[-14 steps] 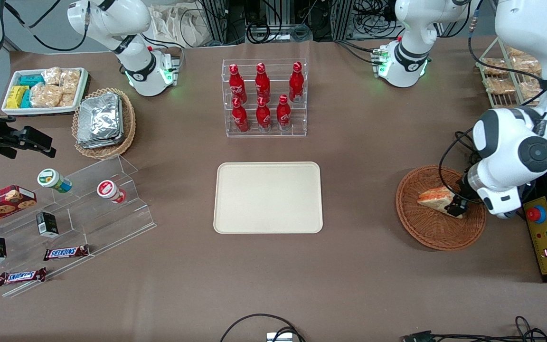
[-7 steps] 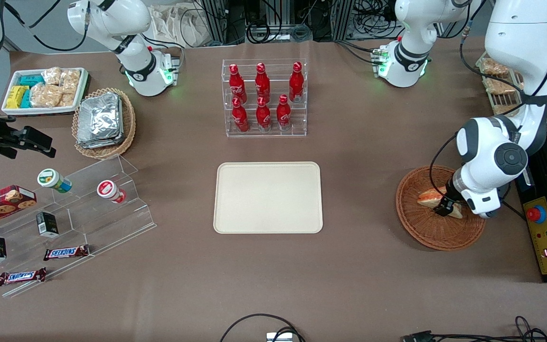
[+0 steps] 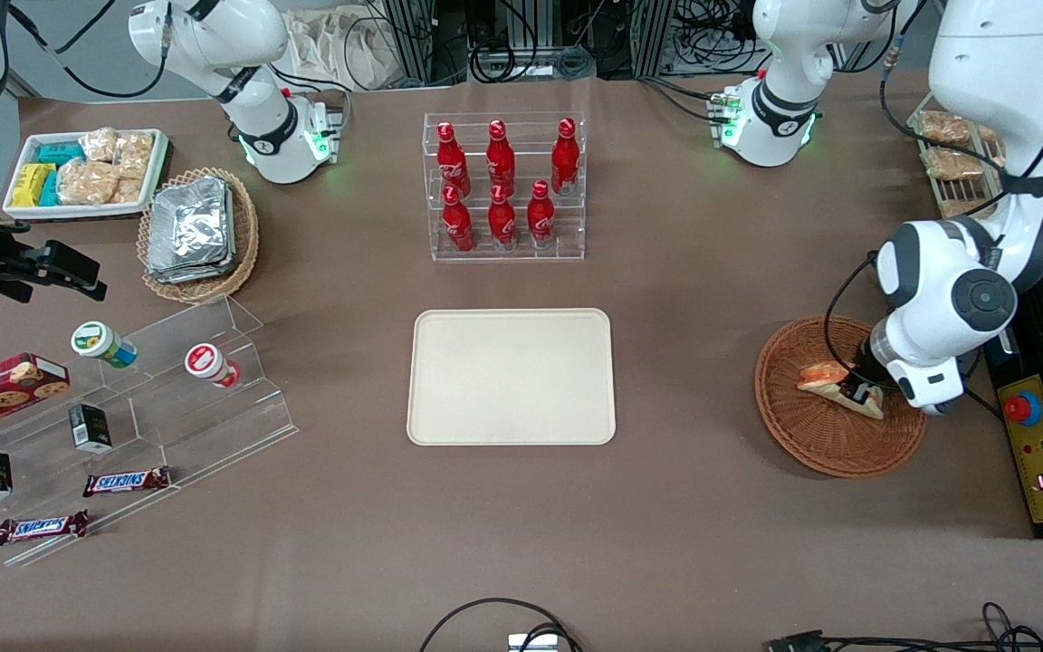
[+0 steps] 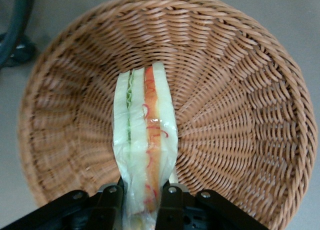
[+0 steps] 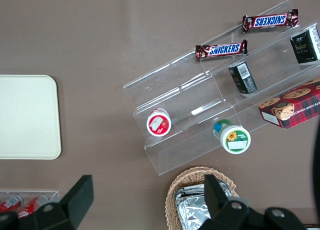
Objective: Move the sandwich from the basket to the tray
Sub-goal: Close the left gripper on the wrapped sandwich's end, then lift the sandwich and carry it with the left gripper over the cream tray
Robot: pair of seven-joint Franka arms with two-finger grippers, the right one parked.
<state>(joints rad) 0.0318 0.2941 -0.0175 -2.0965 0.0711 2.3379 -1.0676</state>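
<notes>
I count six red glass-shaped cola bottles (image 3: 501, 186), two brown Snickers bars (image 3: 126, 481), two round woven wicker baskets (image 3: 811, 444), one wedge sandwich (image 3: 825, 376), one cream rectangular tray (image 3: 511, 376).

The end effector (image 4: 142, 200) grips that sandwich.

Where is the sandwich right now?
The sandwich is still in the basket, toward the working arm's end of the table. The gripper is shut on it there; the tray sits apart, mid-table.

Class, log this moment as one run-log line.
phase: grasp | gripper: shut on sandwich | sandwich: in basket | tray: bare
</notes>
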